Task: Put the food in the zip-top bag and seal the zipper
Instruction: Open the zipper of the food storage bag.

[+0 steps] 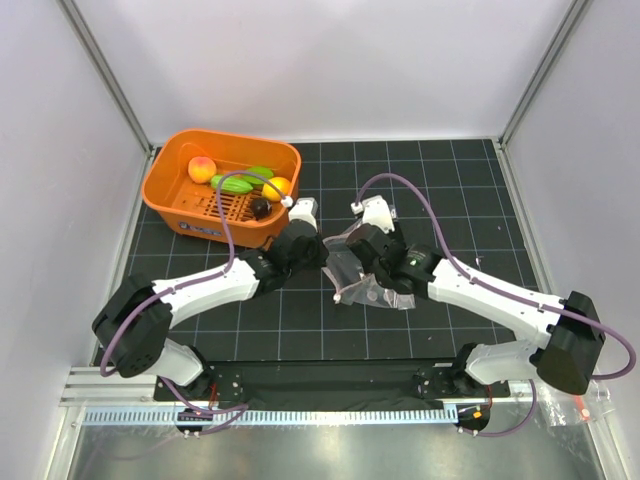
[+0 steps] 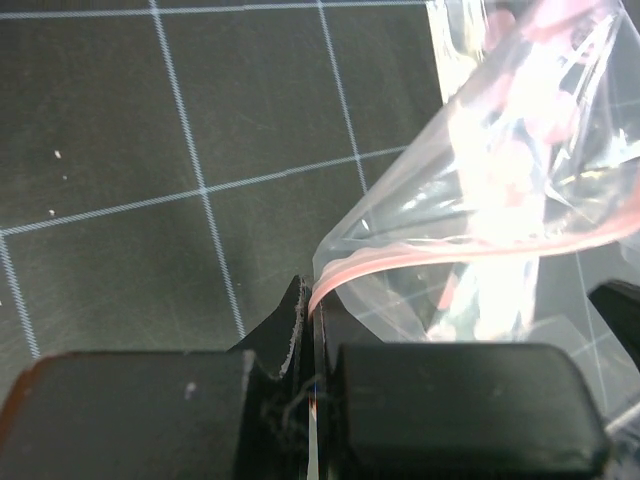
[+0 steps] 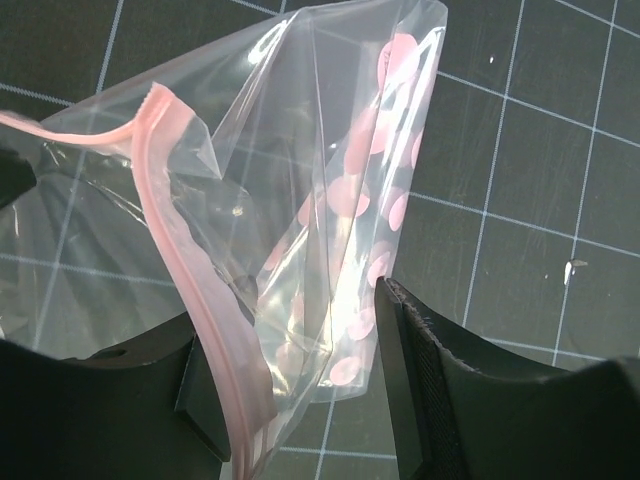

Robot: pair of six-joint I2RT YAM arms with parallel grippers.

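The left pincer (image 2: 315, 320) is pressing together on one lip of the zipper (image 3: 170, 200). The right pincer (image 3: 295, 320) is standing spread around the zip-top bag (image 1: 368, 285) at the middle of the bench (image 1: 450, 180). The zipper's long axis is running front to back between them. The food (image 1: 245, 183) is lying in the basket (image 1: 215, 228).

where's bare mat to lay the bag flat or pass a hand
Bare mat lies far right, between the zip-top bag and the right wall, and in the near strip in front of the bag. Crowded: the centre, where the left gripper and right gripper meet the bag, and the orange basket corner.
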